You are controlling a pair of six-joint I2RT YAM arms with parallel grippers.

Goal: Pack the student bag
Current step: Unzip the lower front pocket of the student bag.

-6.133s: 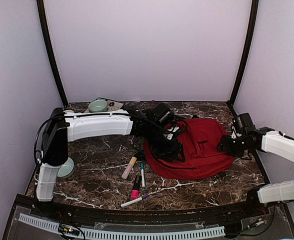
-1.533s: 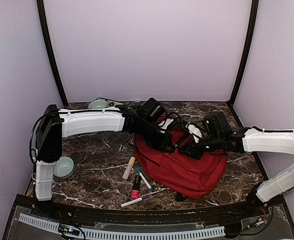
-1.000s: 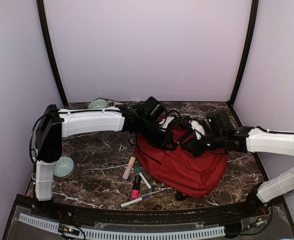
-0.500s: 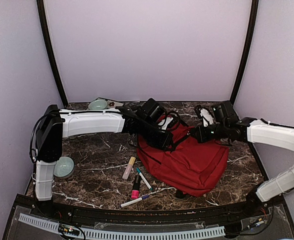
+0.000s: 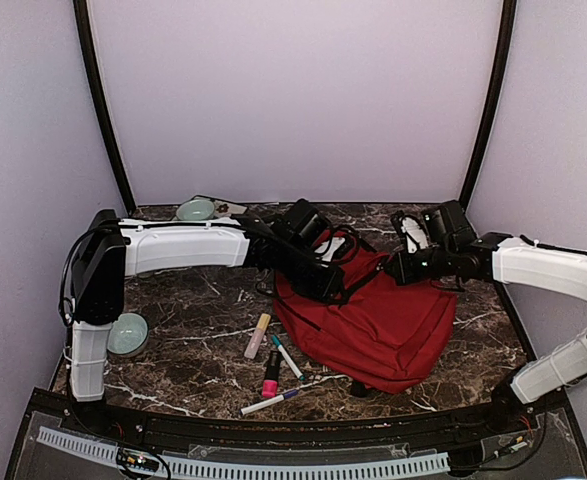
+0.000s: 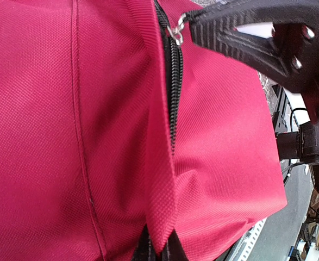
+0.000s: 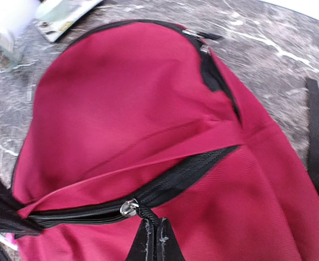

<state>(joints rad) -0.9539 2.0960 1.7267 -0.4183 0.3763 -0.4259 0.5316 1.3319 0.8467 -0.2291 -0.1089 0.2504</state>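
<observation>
we find the right claw (image 7: 156,225), clenched on the zip pull (image 7: 142,214), has drawn rearward across the student bag (image 5: 383,325); left claw (image 6: 158,244) stays clenched on its flap (image 6: 156,163). bag lies centre-right on the surface (image 5: 193,310); we judge opening underway.

A dark marble-patterned table (image 5: 203,300) (veined in white) is enclosed by plain pale lilac walls (image 5: 293,100), joined at the corners by black posts (image 5: 101,110).

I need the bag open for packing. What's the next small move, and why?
Probably draw the zip pull away from the left fingers: the right fingers are shut on it, and the left pinch fabric of the student bag beside the zip.
</observation>
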